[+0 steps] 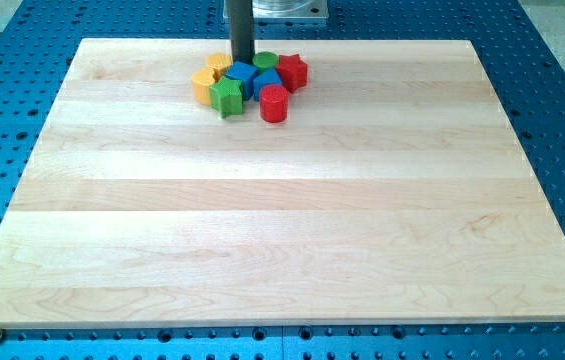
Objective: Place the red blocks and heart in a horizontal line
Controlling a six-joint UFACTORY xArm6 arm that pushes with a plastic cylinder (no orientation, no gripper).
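A tight cluster of blocks sits near the top middle of the wooden board (282, 220). A red cylinder (274, 103) is at the cluster's bottom right. A red star-like block (293, 71) is at its right. A yellow heart-like block (203, 85) is at its left, and a second yellow block (218, 64) lies above it. A green star (228, 97), a green block (265, 62) and blue blocks (241, 76) (267, 80) fill the middle. My tip (242, 64) stands at the cluster's top edge, just above the blue blocks.
The board lies on a blue perforated table (562, 120). The arm's grey mount (277, 8) shows at the view's top edge.
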